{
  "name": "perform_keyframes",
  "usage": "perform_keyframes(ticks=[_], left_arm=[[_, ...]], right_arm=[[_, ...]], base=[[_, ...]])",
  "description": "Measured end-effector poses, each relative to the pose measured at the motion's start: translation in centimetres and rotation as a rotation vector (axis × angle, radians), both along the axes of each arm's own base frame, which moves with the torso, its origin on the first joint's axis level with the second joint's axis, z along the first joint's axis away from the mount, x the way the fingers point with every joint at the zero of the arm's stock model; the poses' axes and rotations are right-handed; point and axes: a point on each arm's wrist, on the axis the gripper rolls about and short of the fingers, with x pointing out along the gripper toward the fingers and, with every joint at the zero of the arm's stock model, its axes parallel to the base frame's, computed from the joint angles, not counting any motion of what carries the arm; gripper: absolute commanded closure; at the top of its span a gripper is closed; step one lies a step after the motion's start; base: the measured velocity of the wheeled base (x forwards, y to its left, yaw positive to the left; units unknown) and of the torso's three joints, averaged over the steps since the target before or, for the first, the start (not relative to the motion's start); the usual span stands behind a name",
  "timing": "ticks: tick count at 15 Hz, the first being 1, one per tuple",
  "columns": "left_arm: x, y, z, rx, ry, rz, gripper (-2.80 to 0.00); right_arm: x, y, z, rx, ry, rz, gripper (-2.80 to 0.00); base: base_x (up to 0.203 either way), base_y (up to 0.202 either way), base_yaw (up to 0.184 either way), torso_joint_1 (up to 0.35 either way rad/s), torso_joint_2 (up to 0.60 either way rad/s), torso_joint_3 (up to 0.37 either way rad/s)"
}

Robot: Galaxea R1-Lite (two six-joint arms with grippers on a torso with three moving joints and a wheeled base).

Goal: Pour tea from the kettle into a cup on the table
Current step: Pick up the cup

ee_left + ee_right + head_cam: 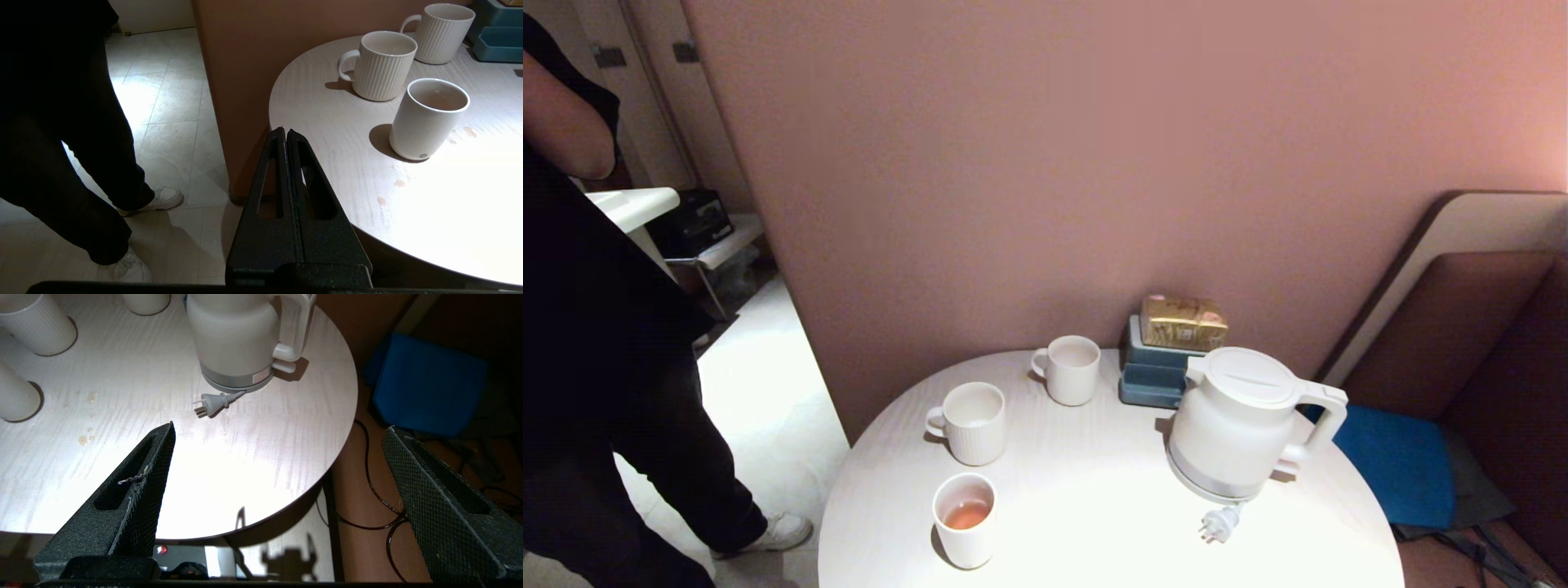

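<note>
1. Right gripper (pixel 278 433) hangs with its fingers spread wide and empty, above the near edge of the table (pixel 1094 523), apart from the kettle (pixel 1241 425).
2. Left gripper (pixel 286 134) is pressed shut, off the table's left edge.
3. Kettle stands upright on the table's right side, plug (pixel 1217 523) lying before it.
4. Tea (pixel 966 514) sits in the nearest cup (pixel 965 520).
5. Two more mugs (pixel 970 422) stand behind.
</note>
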Motion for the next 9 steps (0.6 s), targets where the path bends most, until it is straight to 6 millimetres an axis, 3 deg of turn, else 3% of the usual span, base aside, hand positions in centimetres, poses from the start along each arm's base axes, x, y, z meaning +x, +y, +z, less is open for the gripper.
perform_keyframes(ticks=[4, 9], left_arm=[[0.0, 0.0, 0.0, 0.000, 0.000, -0.001, 0.00], [0.0, 0.0, 0.0, 0.000, 0.000, 0.000, 0.00]], right_arm=[[-2.9, 0.0, -2.1, -0.032, -0.087, -0.025, -2.80], [-4.6, -0.1, -5.2, -0.083, -0.164, -0.026, -2.80]], base=[[0.000, 0.000, 0.000, 0.000, 0.00, 0.000], [0.000, 0.000, 0.000, 0.000, 0.00, 0.000]])
